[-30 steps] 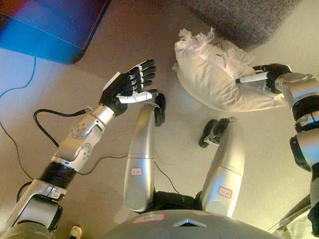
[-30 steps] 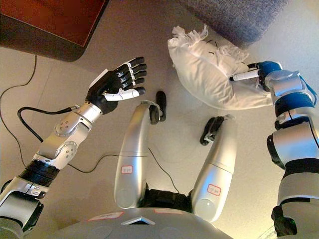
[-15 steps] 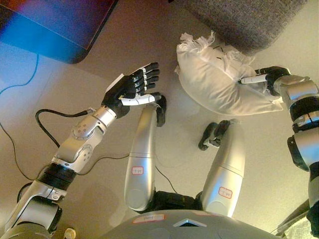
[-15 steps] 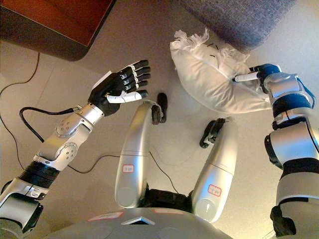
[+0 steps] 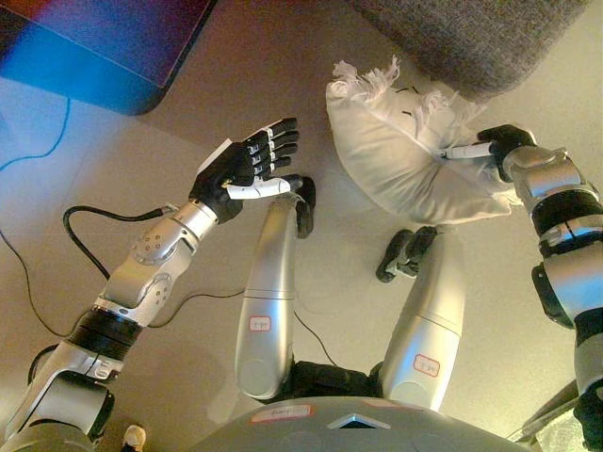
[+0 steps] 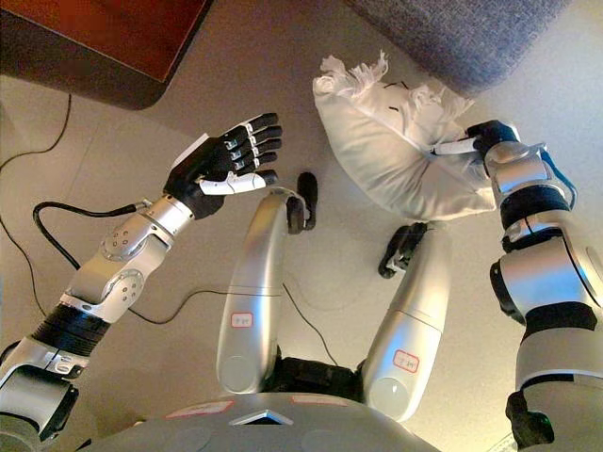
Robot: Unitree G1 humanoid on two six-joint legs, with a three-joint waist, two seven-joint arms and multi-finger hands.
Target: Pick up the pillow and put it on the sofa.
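Observation:
A white pillow (image 5: 400,155) with a fringed edge hangs just off the floor, below the grey sofa (image 5: 462,38) at the top right. My right hand (image 5: 490,151) grips the pillow's right side, with its thumb pressed into the cloth. My left hand (image 5: 250,168) hovers open to the left of the pillow, palm turned toward it and fingers straight, not touching it.
A dark wooden table (image 6: 104,42) fills the top left corner. Beige floor (image 5: 94,169) lies between the table and the sofa.
My right hand has closed on the pillow and moved slightly left and up. The left hand has hardly moved.

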